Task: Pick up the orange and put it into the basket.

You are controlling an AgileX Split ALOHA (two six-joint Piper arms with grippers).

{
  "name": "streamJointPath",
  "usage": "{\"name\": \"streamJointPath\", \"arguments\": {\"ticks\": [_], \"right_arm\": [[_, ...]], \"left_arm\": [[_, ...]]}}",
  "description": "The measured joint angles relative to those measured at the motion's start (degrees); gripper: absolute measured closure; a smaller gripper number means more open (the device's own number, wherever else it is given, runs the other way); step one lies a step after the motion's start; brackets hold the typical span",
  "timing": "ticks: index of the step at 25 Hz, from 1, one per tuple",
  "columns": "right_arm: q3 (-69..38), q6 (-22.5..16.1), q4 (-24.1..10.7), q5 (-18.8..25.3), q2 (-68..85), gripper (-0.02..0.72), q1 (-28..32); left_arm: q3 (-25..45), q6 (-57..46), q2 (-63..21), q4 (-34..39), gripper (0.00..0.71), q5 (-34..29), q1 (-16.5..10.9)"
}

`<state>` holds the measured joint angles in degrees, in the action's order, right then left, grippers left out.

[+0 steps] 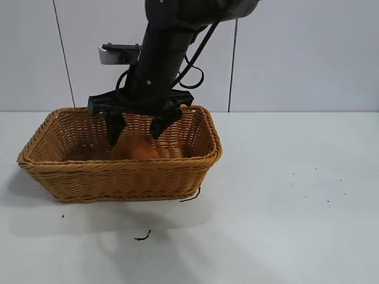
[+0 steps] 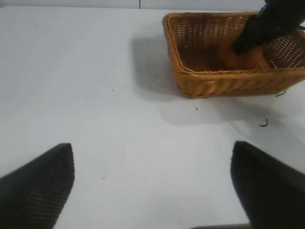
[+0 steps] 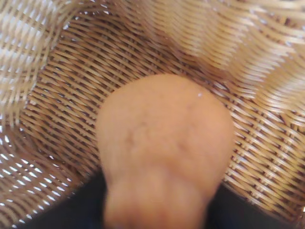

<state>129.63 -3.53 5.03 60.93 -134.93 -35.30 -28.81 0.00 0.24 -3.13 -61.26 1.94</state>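
Observation:
The orange [image 1: 133, 149] is low inside the tan wicker basket [image 1: 118, 163], left of middle on the white table. My right gripper [image 1: 135, 133] reaches down into the basket from above, its black fingers [image 1: 114, 131] on either side of the orange and closed against it. In the right wrist view the orange [image 3: 164, 138] fills the middle over the basket's woven floor [image 3: 71, 71], with dark fingers [image 3: 71, 212] touching both its sides. My left gripper [image 2: 152, 186] is open and empty over bare table, well away from the basket [image 2: 190, 71]. From there the orange [image 2: 238, 55] shows partly behind the right gripper [image 2: 267, 28].
Small dark scraps [image 1: 142, 236] lie on the table in front of the basket, one [image 1: 189, 197] at its front right corner. A white panelled wall [image 1: 296, 53] stands behind the table. Bare tabletop [image 1: 296, 207] stretches to the right of the basket.

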Motion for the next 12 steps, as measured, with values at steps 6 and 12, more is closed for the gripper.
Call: {"name": "streamJointPath", "arguments": {"ticks": [6, 12], "right_arm": [[4.49, -1.87, -2.43, 3.51, 0.33, 0.011, 7.62], [4.56, -1.93, -5.03, 5.45, 0.28, 0.009, 18.78]], "left_arm": [[0.00, 0.00, 0.00, 0.00, 0.071, 0.00, 0.00], [0.00, 0.00, 0.00, 0.00, 0.071, 0.00, 0.00]]}}
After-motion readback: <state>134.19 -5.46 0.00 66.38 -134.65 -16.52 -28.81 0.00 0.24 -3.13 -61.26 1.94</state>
